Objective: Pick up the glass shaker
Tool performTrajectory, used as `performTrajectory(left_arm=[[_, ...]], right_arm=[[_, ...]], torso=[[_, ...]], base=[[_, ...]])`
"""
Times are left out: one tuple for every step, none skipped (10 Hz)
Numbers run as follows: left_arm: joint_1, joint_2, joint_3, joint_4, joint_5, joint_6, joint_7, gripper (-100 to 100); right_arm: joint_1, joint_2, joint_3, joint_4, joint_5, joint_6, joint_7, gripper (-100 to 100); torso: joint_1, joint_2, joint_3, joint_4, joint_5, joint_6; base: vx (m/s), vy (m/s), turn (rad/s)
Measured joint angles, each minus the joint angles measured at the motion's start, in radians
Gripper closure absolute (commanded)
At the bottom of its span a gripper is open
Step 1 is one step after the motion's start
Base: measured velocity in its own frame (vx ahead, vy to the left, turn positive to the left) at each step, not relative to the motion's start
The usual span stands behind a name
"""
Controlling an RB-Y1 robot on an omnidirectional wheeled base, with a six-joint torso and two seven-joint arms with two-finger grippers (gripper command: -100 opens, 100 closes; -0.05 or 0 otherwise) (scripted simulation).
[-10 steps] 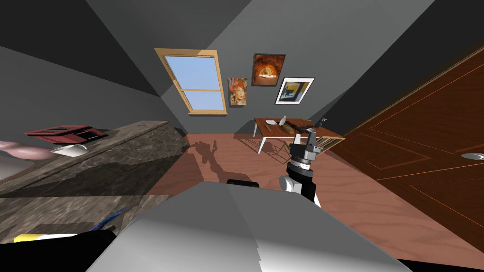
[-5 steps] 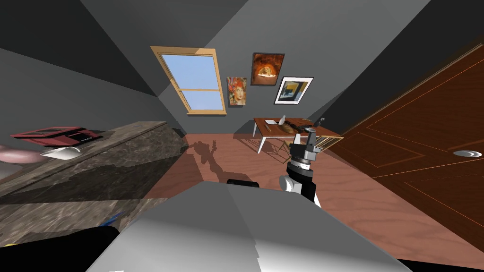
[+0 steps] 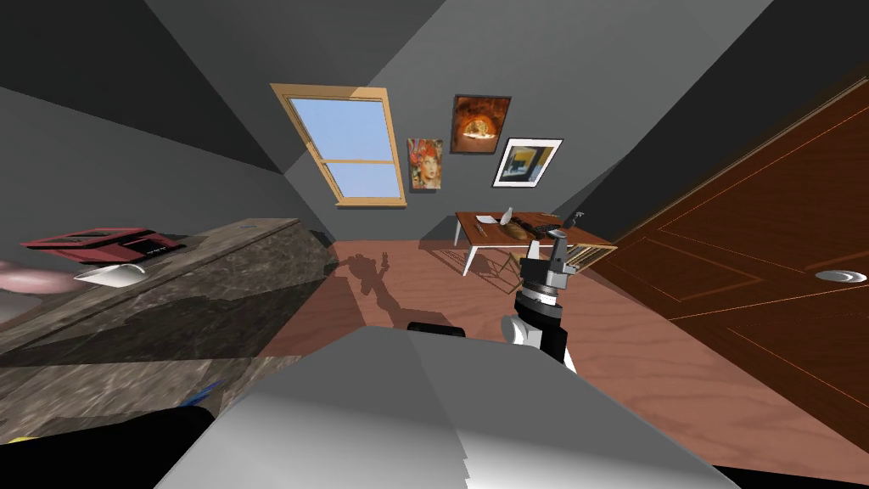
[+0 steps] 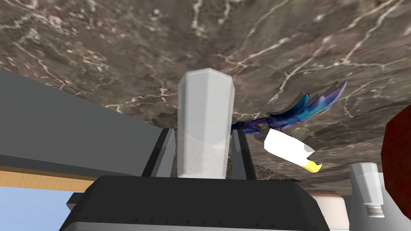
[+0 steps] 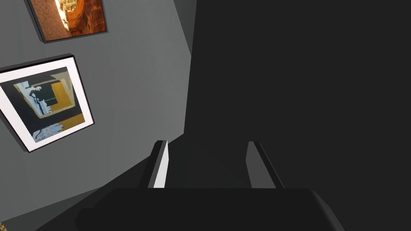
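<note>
The glass shaker (image 4: 204,108) is a tall, pale, faceted column standing between my left gripper's fingers in the left wrist view. My left gripper (image 4: 202,134) is shut on it, one finger pressed to each side low down. The brown marbled counter (image 4: 120,48) lies behind it. My right gripper (image 3: 547,242) is raised in front of my chest on the right in the head view. Its fingers (image 5: 160,164) stand apart with nothing between them.
Beside the held shaker lie a blue-purple spiky object (image 4: 299,114), a white piece with a yellow tip (image 4: 289,150) and a second white shaker (image 4: 367,188). The counter (image 3: 170,289) runs along my left. A wooden table (image 3: 475,229) stands far ahead, a brown door (image 3: 764,255) to the right.
My head view shifted slightly early on, then stayed still. My left fingers have closed in on the shaker. The right arm has not moved.
</note>
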Motion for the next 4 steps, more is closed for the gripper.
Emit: performTrajectory(left_arm=[[0.017,0.002,0.012,-0.015,0.003,0.001,0.0,100],[0.038,0.006,0.026,-0.029,0.009,-0.001,0.0,100],[0.059,0.011,0.042,-0.046,0.014,-0.001,0.002,100],[0.062,0.011,0.043,-0.048,0.015,-0.001,0.002,0]], right_arm=[[0.0,0.0,0.0,0.0,0.0,0.0,0.0,0],[0.0,0.0,0.0,0.0,0.0,0.0,0.0,0],[0.0,0.0,0.0,0.0,0.0,0.0,0.0,0],[0.0,0.0,0.0,0.0,0.0,0.0,0.0,0]], torso=[[-0.001,0.0,0.0,0.0,-0.001,0.0],[-0.003,0.001,0.0,0.0,-0.001,-0.001],[-0.003,0.001,0.001,0.0,-0.001,-0.001],[-0.002,0.001,0.0,0.0,-0.001,0.0]], base=[[-0.015,-0.028,0.056],[-0.015,-0.032,0.05],[-0.006,-0.015,0.012],[0.0,0.0,0.0]])
